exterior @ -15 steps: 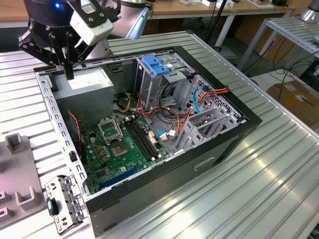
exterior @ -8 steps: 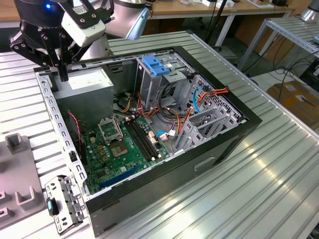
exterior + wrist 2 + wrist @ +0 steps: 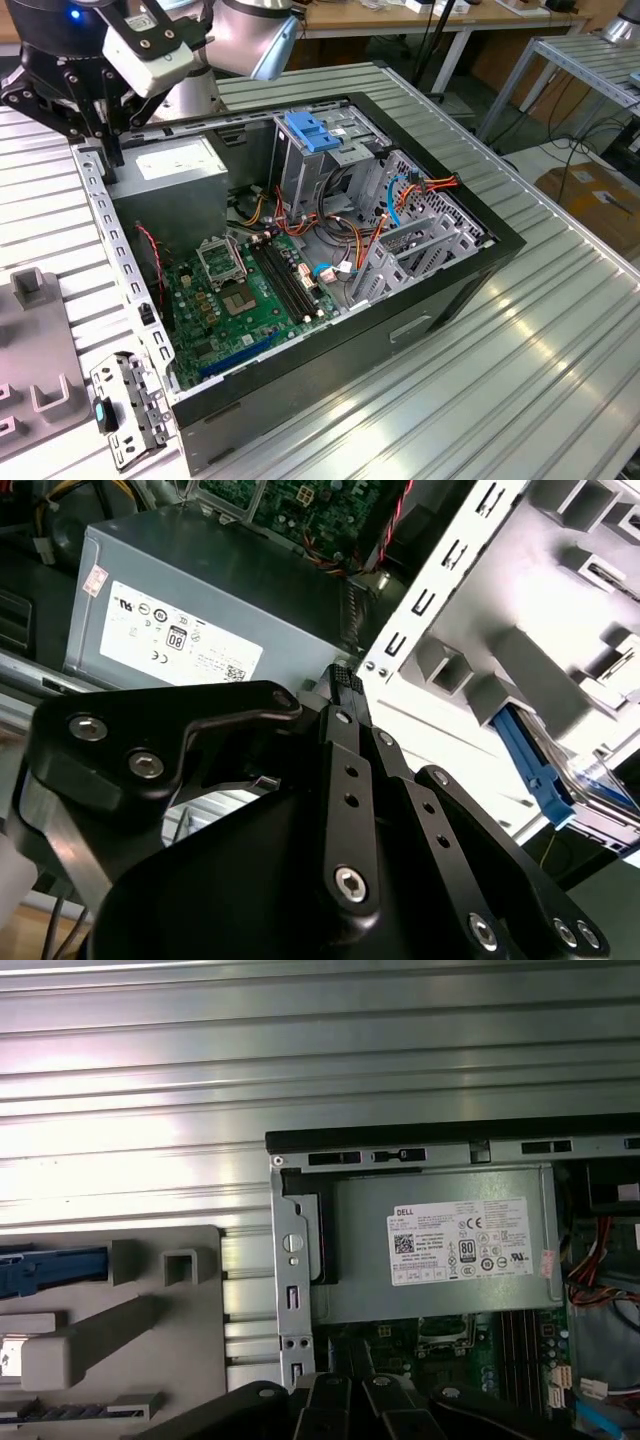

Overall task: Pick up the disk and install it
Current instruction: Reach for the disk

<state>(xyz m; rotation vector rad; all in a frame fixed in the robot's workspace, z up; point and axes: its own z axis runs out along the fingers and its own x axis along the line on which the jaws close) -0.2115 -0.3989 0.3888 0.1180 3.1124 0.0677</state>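
A: Status on the disk job?

B: Barely begun, imo. The disk (image 3: 540,770) isn't picked yet. It sits in the grey holder (image 3: 150,1310) on the table (image 3: 520,380), just outside the PC case (image 3: 330,370). Its blue rail (image 3: 55,1268) also shows in the first wrist view.

A: And the pincer?

B: The gripper (image 3: 105,130) hangs at the exterior view's upper left, over the case corner by the PSU box (image 3: 170,170). It's not carrying the disk. It's fully shut.

A: What's in the case?

B: The mobo (image 3: 250,290) lies flat on the bottom w/ the PSU box behind it. There's a grey drive cage (image 3: 300,170) w/ a blue bracket (image 3: 320,130) on top. A second cage (image 3: 420,235) is toward the exterior view's right, w/ orange & blue cables (image 3: 400,195) around it. No disk seen in either cage, so pick + install are both left, by my read.

A: And the holder?

B: Several slots, disk in one of them.
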